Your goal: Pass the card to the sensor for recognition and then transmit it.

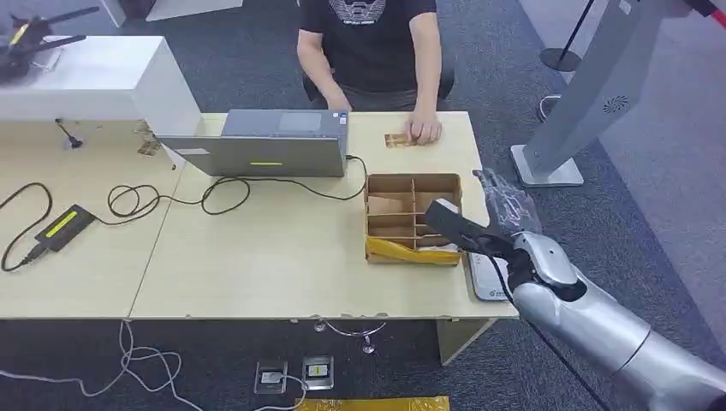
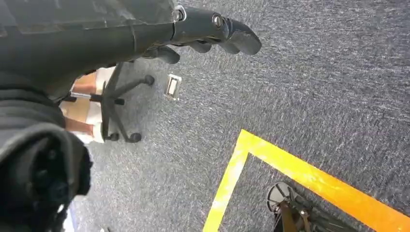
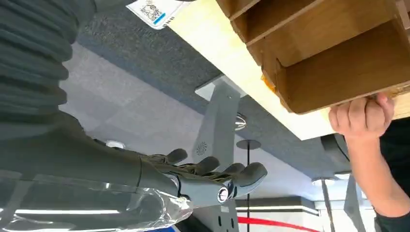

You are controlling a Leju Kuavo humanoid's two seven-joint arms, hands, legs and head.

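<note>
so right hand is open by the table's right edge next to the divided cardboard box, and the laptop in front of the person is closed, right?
Not quite: the laptop is open, its screen raised toward the person, as the head view shows. The rest holds: the right hand is open and empty at the table's right edge, beside the divided cardboard box.

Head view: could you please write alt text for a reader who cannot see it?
The robot's silver right arm reaches over the right end of a light wooden table, its dark right hand open beside a brown divided cardboard box. Across the table, a person in a black shirt rests a hand by a patch of brown tape beside a grey laptop.
</note>
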